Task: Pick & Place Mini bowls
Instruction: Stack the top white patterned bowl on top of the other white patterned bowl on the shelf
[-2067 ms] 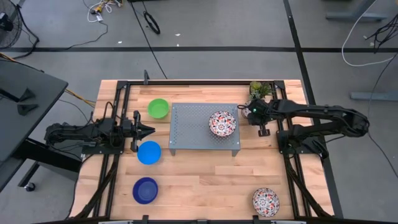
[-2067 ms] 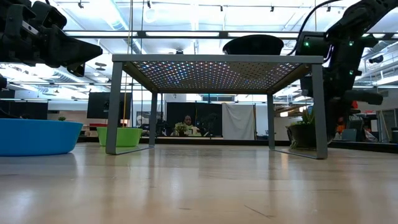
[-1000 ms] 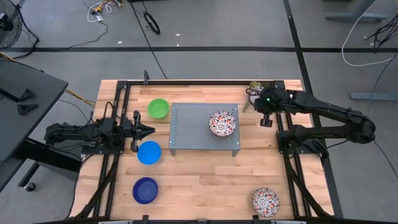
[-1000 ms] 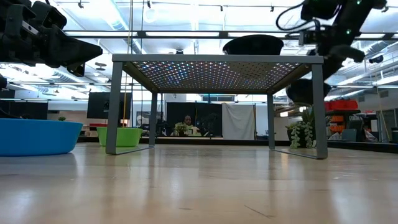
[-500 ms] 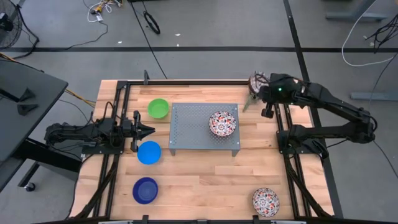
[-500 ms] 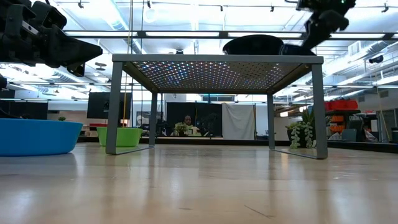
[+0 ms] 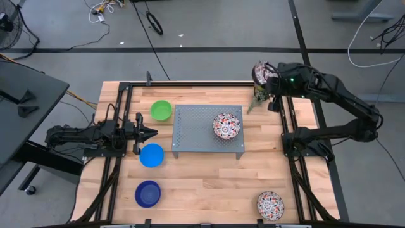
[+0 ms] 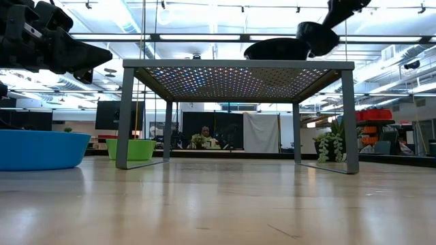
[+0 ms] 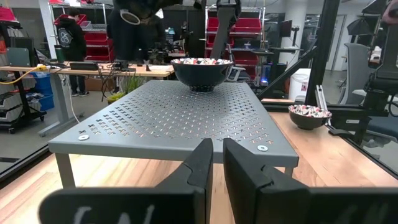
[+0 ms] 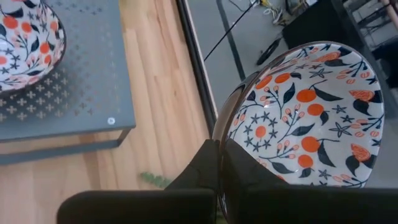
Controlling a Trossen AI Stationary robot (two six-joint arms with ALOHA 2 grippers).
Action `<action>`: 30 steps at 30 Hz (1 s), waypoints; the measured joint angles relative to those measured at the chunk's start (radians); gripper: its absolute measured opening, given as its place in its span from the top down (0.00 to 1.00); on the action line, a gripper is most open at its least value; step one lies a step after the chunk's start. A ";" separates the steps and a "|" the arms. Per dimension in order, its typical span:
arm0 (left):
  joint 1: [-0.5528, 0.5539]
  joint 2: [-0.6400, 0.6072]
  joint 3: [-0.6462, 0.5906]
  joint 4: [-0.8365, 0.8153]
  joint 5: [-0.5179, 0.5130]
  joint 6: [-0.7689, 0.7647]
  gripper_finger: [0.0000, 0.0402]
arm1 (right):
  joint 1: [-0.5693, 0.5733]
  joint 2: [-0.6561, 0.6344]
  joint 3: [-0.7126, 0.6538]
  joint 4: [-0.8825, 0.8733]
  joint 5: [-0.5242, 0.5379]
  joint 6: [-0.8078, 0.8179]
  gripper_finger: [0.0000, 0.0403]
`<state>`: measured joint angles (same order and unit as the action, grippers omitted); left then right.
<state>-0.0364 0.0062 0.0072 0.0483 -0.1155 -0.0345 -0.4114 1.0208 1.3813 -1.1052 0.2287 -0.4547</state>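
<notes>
My right gripper [image 7: 266, 79] hangs high over the table's far right corner, shut on a white floral mini bowl [image 10: 305, 112], a dark shape in the low view [image 8: 317, 35]. A second floral bowl [image 7: 226, 126] rests on its base on the grey perforated stand [image 7: 196, 133]. A third [image 7: 270, 204] sits near the front right edge. Green [image 7: 161, 110], light blue [image 7: 152, 155] and dark blue [image 7: 147, 194] bowls stand on the wood left of the stand. My left gripper [image 9: 217, 168] waits level at the left, slightly open, holding nothing. My right gripper pinches the floral bowl's rim [image 10: 225, 132], one finger on the dark outer wall and one inside. The fingers slant down from the table's right side. The bowl is lifted clear of the table and tilted, its patterned inside facing toward the wrist.
A small potted plant [image 7: 258, 96] stands on the table below the held bowl, by the stand's far right corner. Black rails [image 7: 292, 158] run along both table sides. Bare wood [image 7: 209, 183] lies between the stand and the front edge.
My right gripper has risen and drawn toward the table's far edge, staying shut on the floral bowl. The bowl has gone up from beside the plant to above the level of the stand's top, clear of everything.
</notes>
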 joint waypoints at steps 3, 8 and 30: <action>0.000 0.000 0.000 0.000 0.000 0.000 0.89 | 0.023 0.028 0.040 -0.012 -0.001 -0.027 1.00; 0.000 0.000 0.000 0.000 0.000 0.000 0.89 | 0.070 0.078 0.097 -0.029 -0.001 -0.067 1.00; 0.000 0.000 0.000 0.000 0.000 0.000 0.89 | 0.364 0.202 0.160 -0.090 -0.002 -0.432 1.00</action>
<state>-0.0366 0.0061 0.0073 0.0483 -0.1155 -0.0345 -0.0473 1.2225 1.5414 -1.1950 0.2272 -0.8867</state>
